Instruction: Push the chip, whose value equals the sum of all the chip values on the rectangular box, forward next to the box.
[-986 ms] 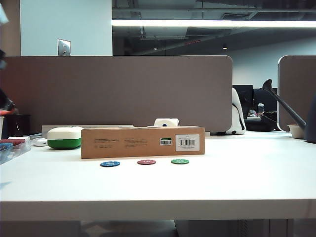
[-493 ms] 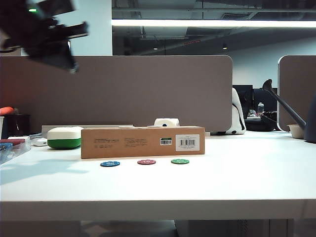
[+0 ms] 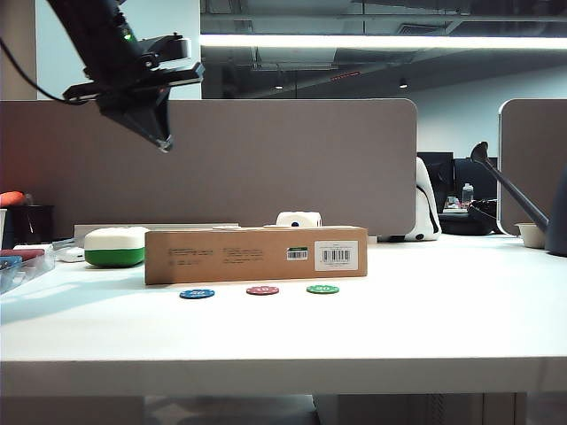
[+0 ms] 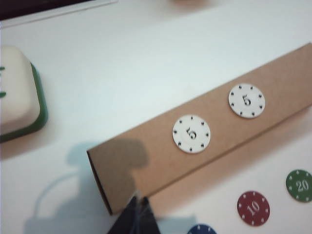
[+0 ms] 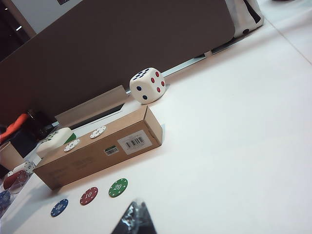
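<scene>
Chips are sitting in a row on the white table (image 3: 425,328), in front of the rectangular box (image 3: 256,255): a blue chip (image 3: 197,294) on the left, the dark-red chip (image 3: 262,290) marked 10 in the middle, a green chip (image 3: 322,289) marked 20 on the right. None of the three is touching the box; each is lying just in front of its long face. Up on the box's top, two white chips (image 4: 191,133) are resting side by side, each one reading 5.

High over the left end of the table, the left gripper (image 3: 159,135) is hanging in the air, well above the box and holding nothing; its dark fingertips are showing close together at the edge of the left wrist view, though I cannot tell whether they are fully closed. The right gripper (image 5: 134,220) is peeking into its own wrist view as a dark tip, near the green chip, and its opening is impossible to judge.

Beyond the box, a white die (image 5: 147,86) is sitting by the right end, and a white-and-green case (image 3: 115,247) is lying off the left end.
</scene>
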`<state>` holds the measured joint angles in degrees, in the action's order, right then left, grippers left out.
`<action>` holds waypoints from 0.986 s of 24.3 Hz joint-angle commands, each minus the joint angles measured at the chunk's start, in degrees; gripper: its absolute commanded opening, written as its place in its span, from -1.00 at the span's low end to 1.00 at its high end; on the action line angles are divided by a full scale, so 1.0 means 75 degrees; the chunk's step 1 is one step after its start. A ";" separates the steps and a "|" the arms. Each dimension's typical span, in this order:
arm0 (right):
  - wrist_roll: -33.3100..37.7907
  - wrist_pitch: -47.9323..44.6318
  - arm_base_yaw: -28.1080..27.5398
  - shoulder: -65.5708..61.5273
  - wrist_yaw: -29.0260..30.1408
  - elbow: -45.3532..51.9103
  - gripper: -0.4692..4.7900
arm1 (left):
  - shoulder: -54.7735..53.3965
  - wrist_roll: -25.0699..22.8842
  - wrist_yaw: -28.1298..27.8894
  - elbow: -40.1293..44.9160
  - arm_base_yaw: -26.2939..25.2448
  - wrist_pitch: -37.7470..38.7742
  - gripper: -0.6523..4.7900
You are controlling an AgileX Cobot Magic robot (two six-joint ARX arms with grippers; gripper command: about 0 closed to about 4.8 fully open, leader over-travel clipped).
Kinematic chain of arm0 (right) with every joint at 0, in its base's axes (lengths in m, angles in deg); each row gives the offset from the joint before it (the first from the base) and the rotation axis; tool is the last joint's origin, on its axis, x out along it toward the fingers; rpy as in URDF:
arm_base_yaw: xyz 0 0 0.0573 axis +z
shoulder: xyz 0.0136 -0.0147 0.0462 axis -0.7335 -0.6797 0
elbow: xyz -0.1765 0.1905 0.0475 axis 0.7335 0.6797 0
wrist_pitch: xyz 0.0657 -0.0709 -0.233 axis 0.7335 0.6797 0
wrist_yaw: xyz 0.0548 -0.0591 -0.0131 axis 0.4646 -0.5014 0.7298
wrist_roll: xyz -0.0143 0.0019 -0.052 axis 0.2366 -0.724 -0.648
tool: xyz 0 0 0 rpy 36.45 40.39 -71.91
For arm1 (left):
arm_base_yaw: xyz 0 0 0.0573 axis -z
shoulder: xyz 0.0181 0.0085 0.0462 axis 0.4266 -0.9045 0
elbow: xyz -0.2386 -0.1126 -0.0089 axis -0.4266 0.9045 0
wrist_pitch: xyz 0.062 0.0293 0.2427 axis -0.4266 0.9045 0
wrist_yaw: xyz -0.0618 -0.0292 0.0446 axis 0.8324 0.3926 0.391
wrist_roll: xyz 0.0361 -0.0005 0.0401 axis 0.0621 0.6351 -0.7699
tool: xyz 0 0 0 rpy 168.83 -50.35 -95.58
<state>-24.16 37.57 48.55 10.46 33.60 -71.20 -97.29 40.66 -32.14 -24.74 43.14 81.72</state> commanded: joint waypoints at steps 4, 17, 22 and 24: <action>0.0006 -0.0073 0.0000 0.0003 0.0052 0.0032 -0.84 | -0.1005 -0.0006 -0.0169 -0.1443 0.0379 0.0402 -0.78; 0.0006 -0.0073 0.0000 0.0003 0.0050 0.0032 -0.84 | -0.1247 -0.0006 -0.0117 -0.1571 0.1160 0.0962 -0.78; 0.0006 -0.0076 0.0000 0.0003 0.0047 0.0032 -0.84 | -0.1241 -0.0006 -0.0146 -0.1568 0.1157 0.1667 -0.78; 0.0006 -0.0076 0.0000 0.0003 0.0050 0.0032 -0.84 | -0.1241 -0.0006 -0.0143 -0.1539 0.1160 0.1676 -0.78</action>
<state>-24.18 37.57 48.55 10.46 33.76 -71.20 -106.86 40.66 -33.28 -36.19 51.75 94.64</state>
